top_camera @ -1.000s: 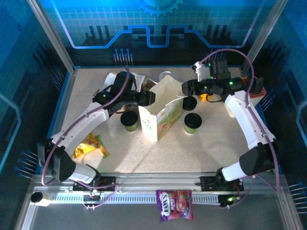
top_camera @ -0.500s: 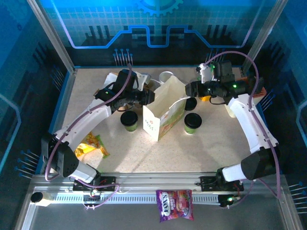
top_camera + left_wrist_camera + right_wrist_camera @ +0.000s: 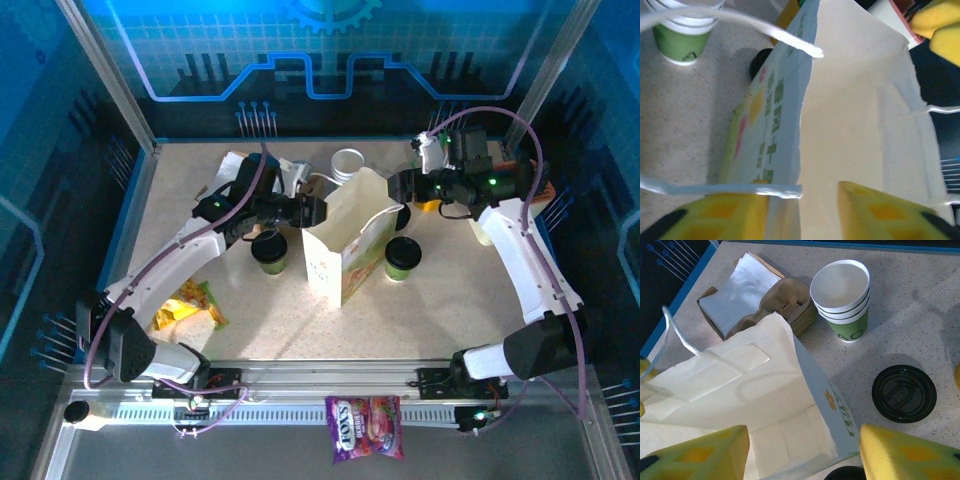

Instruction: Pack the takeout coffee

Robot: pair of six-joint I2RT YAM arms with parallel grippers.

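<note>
Across the speckled tabletop [image 3: 440,300], we find the white flower-printed paper bag [image 3: 350,240] standing with its mouth spread wider than a second ago. It has also shifted a little to the right, so the stack of open white-and-green paper cups [image 3: 348,162] behind it now shows more.

We see the left gripper [image 3: 316,211] at the bag's left rim, much where it was before. From its own wrist camera, its yellow fingers [image 3: 715,215] stand apart, one outside the printed wall and one inside. The paper passes between them unpinched, so it has hold of nothing.

We see the right gripper [image 3: 397,187] at the bag's far right rim. Its yellow fingers [image 3: 695,455] are spread wide, one over the bag's inside and the other over the table, gripping nothing.

Both takeout coffees, small paper cups white above and green below with round black plastic lids, have not moved. The left cup [image 3: 268,250] stands just left of the bag beneath the left arm. The right cup [image 3: 401,256] stands just right of the bag. Both remain upright on the table, outside the bag.
</note>
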